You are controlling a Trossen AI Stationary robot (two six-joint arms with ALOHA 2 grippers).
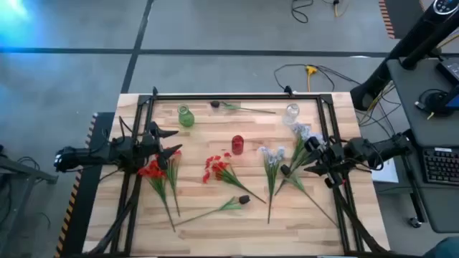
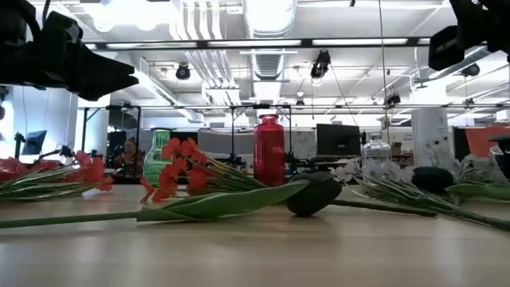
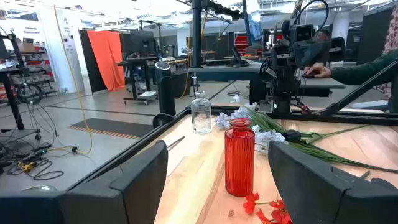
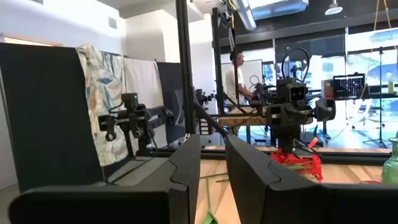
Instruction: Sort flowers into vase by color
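The left pincer [image 1: 171, 142] is held wide above the tabletop [image 1: 208, 215], its fingers [image 3: 140, 177] well parted with nothing between them. The right pincer [image 1: 295, 159] is seen narrow, only a slim gap left between its fingers [image 4: 186, 168], and nothing is shown held there.

The step in hand is judged to be the picking of a first stem. It is done best if the thin green stalk is taken — not the bloom — with the fingers set across the stalk and brought low enough to close around it without scraping the wood. One stem should be singled out, since neighbours lie touching and could be dragged along.

Just beside and below the left pincer a bunch of red flowers [image 1: 152, 170] lies flat; a second red cluster [image 1: 215, 166] lies farther off, towards the red vase [image 1: 237, 145]. The green vase [image 1: 186, 117] stands near, beyond the left pincer. The pale blue-white flowers [image 1: 272, 154] lie just beside the right pincer, with the clear vase [image 1: 292, 112] beyond it. A dark-budded stem [image 1: 242, 200] lies between the two arms, another [image 1: 215, 104] at the far edge.
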